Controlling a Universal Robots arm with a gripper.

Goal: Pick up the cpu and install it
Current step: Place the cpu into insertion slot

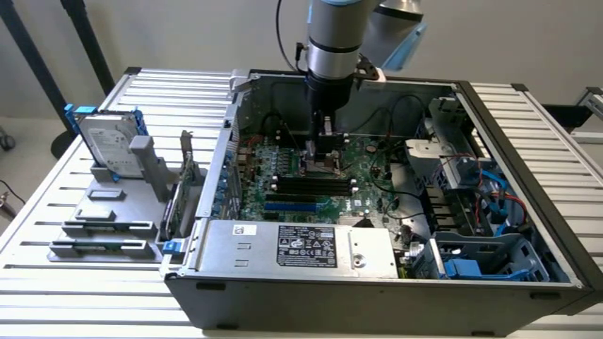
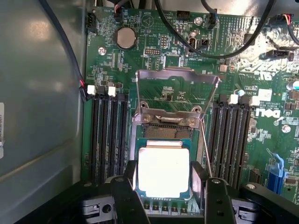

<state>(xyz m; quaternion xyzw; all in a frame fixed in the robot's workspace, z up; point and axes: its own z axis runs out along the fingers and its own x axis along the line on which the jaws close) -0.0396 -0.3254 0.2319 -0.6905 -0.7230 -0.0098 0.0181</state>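
Exterior view: the arm (image 1: 335, 35) is cut off by the top edge. The socket area is masked by the tool (image 1: 325, 150). Print on the grey box's label (image 1: 307, 246) and on the hard drive (image 1: 109, 145) is too small to be read. The counter (image 1: 56, 282) is clipped at the bottom and side edges.

Wrist view: the cpu (image 2: 163, 170) top is washed out by glare and its markings cannot be read. Two of its side edges are covered by the fingers (image 2: 126, 200), which are cut by the frame edge. Fine print on the board (image 2: 177, 56) is blurred.
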